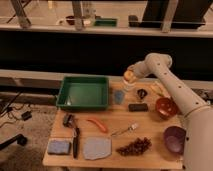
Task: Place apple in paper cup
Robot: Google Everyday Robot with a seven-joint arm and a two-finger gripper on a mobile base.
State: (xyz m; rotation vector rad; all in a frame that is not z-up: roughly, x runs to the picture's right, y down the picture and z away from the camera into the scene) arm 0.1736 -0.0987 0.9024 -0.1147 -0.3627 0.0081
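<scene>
From the one camera view I see a wooden table [150,120] in front of a dark counter. My robot's white arm [172,87] reaches in from the right and bends toward the table's back edge. The gripper [131,75] is at the arm's tip, raised above the back of the table. Its fingers are closed around the apple [129,76], a small yellow-orange fruit. Directly below the apple stands the paper cup [128,86], cream-white; I cannot tell whether the apple touches its rim. A blue-grey cup [119,96] sits just left of and in front of the paper cup. A green tray [83,93] fills the table's back left. A reddish-brown bowl [165,107] and a purple bowl [174,138] sit along the right side. Near the middle lies an orange carrot [97,125], with a fork [126,131] beside it and dark grapes [134,147] at the front.
</scene>
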